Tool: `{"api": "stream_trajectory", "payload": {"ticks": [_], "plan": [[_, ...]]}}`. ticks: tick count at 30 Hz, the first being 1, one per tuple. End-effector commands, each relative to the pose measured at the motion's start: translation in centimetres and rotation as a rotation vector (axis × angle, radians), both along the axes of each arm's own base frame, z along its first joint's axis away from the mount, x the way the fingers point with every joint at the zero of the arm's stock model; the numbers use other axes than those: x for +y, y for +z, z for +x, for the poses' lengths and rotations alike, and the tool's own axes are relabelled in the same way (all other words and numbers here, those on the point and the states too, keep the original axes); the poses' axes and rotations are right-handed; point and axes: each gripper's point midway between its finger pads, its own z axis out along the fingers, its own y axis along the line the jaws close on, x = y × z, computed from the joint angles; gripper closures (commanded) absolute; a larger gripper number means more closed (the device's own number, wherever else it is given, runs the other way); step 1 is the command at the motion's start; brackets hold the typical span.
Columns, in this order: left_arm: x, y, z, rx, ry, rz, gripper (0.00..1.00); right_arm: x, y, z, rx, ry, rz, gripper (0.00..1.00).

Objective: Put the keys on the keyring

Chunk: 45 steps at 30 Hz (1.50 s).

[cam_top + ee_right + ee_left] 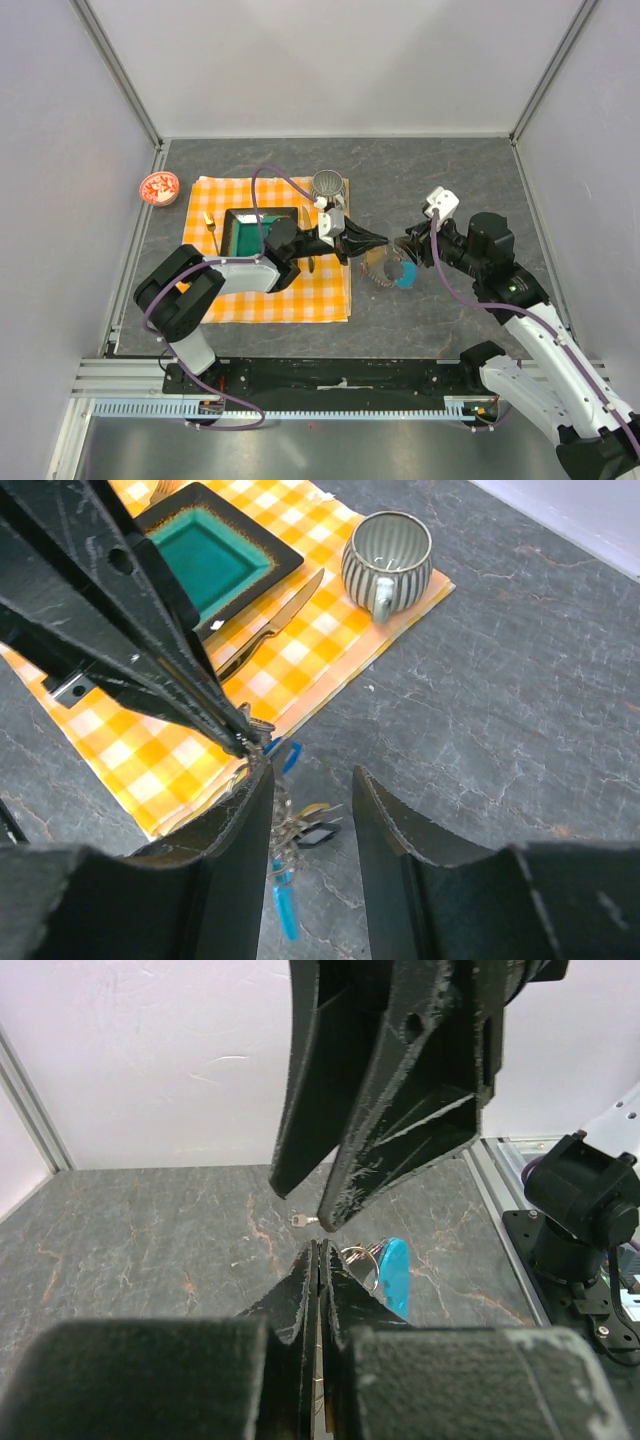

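My left gripper (378, 240) is shut, its tips pinching the top of the keyring (362, 1258). The thin metal loop and its cyan crescent tag (405, 275) hang just right of the checked cloth. Below the left fingertips (245, 742) dangles a bunch of keys: a blue one (292, 754), a yellow one (316, 810) and a dark one (320, 833), with the cyan tag (286, 905) lowest. My right gripper (310, 772) stands open around the bunch, holding nothing, its left finger against the chain. A small silver key (303, 1220) shows by the right gripper's fingers (380, 1110).
An orange checked cloth (270, 290) carries a teal square dish (247, 230), a knife (270, 630) and a fork (210, 222). A ribbed grey cup (327, 183) stands at its far right corner. A small red-and-white bowl (158, 187) sits at the far left.
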Motion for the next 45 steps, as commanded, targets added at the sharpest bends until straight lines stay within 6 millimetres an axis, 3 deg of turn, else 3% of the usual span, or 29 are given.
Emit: {"api": "stream_trajectory", "payload": {"ticks": [1, 8, 15, 20, 26, 30, 37, 43, 45], "plan": [[1.6, 6.1, -1.4, -0.182, -0.006, -0.19, 0.98, 0.6, 0.3, 0.4, -0.007, 0.053, 0.066, 0.55], [1.6, 5.6, -1.3, -0.175, -0.033, -0.192, 0.98, 1.6, -0.7, -0.8, 0.031, 0.144, 0.092, 0.52], [1.5, 5.8, -1.1, -0.159, -0.044, -0.211, 0.98, 2.8, -3.3, -2.1, 0.126, 0.214, 0.154, 0.5], [1.4, 6.0, -1.3, -0.151, -0.055, -0.226, 0.98, 3.8, -2.3, -2.0, 0.11, 0.242, 0.244, 0.51], [1.5, 6.2, -1.5, -0.132, -0.069, -0.244, 0.98, 4.3, -3.2, -2.3, 0.127, 0.276, 0.244, 0.52], [1.5, 6.3, -1.6, -0.125, -0.074, -0.247, 0.98, 3.7, -2.9, -1.5, 0.095, 0.216, 0.233, 0.53], [1.8, 6.6, -1.5, -0.143, -0.057, -0.254, 0.98, -1.1, -2.0, 0.4, -0.017, -0.109, 0.19, 0.55], [1.9, 7.2, -1.7, -0.155, -0.059, -0.263, 0.98, 0.5, -3.5, -0.6, 0.028, 0.005, 0.2, 0.55], [2.0, 7.3, -1.8, -0.158, -0.06, -0.265, 0.98, 1.3, -3.1, -0.8, 0.007, 0.055, 0.228, 0.55]]}}
